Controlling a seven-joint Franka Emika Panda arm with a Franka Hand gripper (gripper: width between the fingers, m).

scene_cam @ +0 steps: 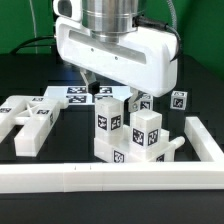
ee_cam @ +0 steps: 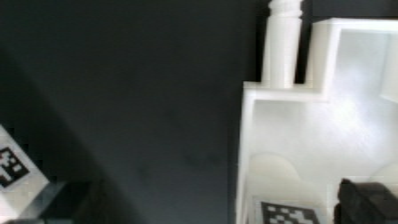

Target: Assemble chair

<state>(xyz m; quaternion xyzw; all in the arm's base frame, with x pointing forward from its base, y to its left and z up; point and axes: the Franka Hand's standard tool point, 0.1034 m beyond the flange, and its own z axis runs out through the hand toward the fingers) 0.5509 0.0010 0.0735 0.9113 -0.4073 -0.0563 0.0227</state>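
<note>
The chair parts are glossy white pieces with black-and-white tags. Several blocky pieces (scene_cam: 128,132) stand stacked at the centre of the exterior view. An X-braced panel (scene_cam: 30,116) lies flat on the exterior view's left. My gripper (scene_cam: 110,90) hangs just behind the stack, low over the table. In the wrist view my gripper (ee_cam: 205,205) is open. One dark finger (ee_cam: 368,198) is over a flat white tray-like piece (ee_cam: 320,130) that has a thin post (ee_cam: 281,40) and a tag (ee_cam: 285,213). The other finger (ee_cam: 39,205) is over the dark table. Nothing is held.
A long white L-shaped rail (scene_cam: 110,176) runs along the front and up the exterior view's right side (scene_cam: 206,140). The marker board (scene_cam: 78,93) lies behind the parts. A tagged corner (ee_cam: 11,165) shows at the wrist view's edge. More small tagged blocks (scene_cam: 178,99) stand at the back right.
</note>
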